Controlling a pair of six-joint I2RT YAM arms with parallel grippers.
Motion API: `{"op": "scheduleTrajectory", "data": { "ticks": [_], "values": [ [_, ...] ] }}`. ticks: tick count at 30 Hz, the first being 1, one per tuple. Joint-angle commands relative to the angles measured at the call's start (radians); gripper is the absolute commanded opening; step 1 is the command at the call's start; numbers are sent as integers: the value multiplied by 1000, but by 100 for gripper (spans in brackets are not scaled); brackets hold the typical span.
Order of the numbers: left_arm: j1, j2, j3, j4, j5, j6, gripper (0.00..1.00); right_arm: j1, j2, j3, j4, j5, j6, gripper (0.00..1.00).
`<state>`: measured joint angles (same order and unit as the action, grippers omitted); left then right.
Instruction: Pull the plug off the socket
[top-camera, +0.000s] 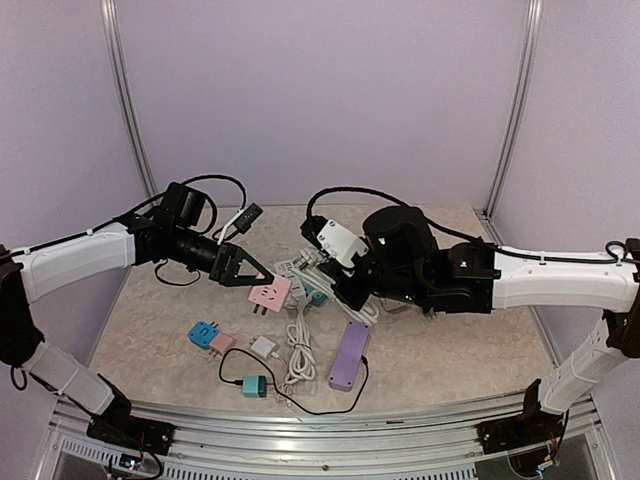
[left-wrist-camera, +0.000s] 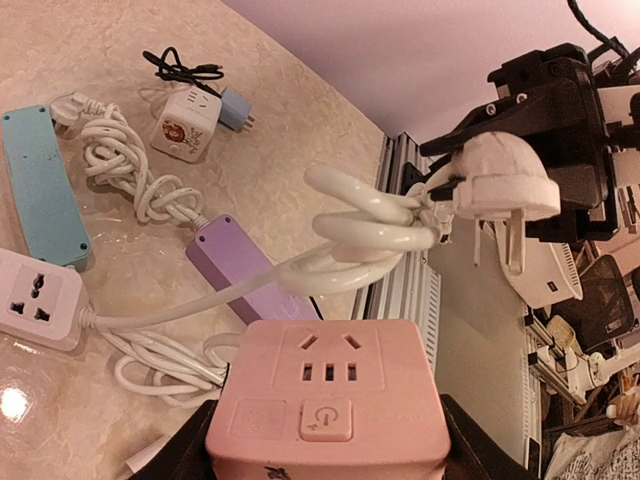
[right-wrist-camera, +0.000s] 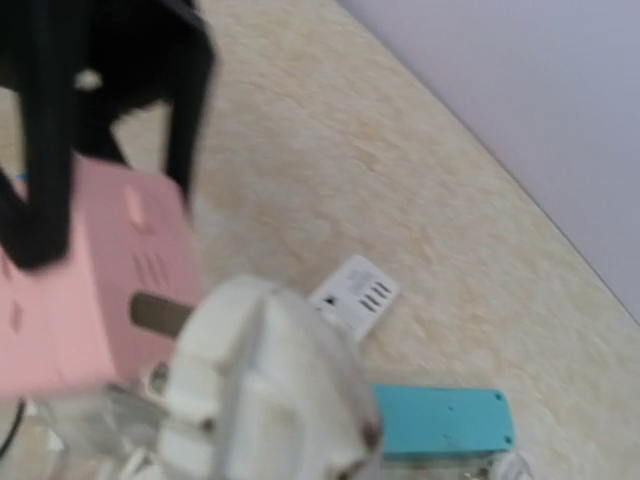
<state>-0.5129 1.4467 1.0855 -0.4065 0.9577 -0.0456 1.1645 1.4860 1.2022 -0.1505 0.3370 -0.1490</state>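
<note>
Table (top-camera: 450, 350): close to our bases a purple strip (top-camera: 348, 356) lies flat on it.
Left claw (top-camera: 257, 281): it grips the pink socket (left-wrist-camera: 328, 410) by two sides, up off the table.
Cord (left-wrist-camera: 370, 230): white loops hang between the pink socket and the white plug (left-wrist-camera: 505, 185).
White plug: in the air past the pink socket, not touching it; we think it is out already.
Right claw (left-wrist-camera: 480, 155): shut tight on the white plug.
Doing it well: we should hold the pink socket steady, pull the white plug straight back with no twist, and watch that the cord does not snag.
</note>
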Motion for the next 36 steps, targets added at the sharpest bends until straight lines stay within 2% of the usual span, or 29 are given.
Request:
{"op": "scheduleTrajectory", "data": {
  "ticks": [1,8,15,25,30,36],
  "values": [
    [66,-80,-18,94,9,-42,0,-50,-21,41,29,100,67,0],
    [157,-161,-75,225,80,-125,0,-193,-2,7,55,50,162,0],
    [161,-176,-80,233,101,-127,0,-365,47,-99,223,-216,295,0],
    [161,-181,-81,234,102,-132,0,-452,191,-118,259,-306,403,0],
    [161,-174,-81,233,102,-135,0,-466,231,-129,279,-332,426,10],
    [160,-170,-81,234,97,-141,0,-476,230,-151,292,-332,425,34]
  ]
}}
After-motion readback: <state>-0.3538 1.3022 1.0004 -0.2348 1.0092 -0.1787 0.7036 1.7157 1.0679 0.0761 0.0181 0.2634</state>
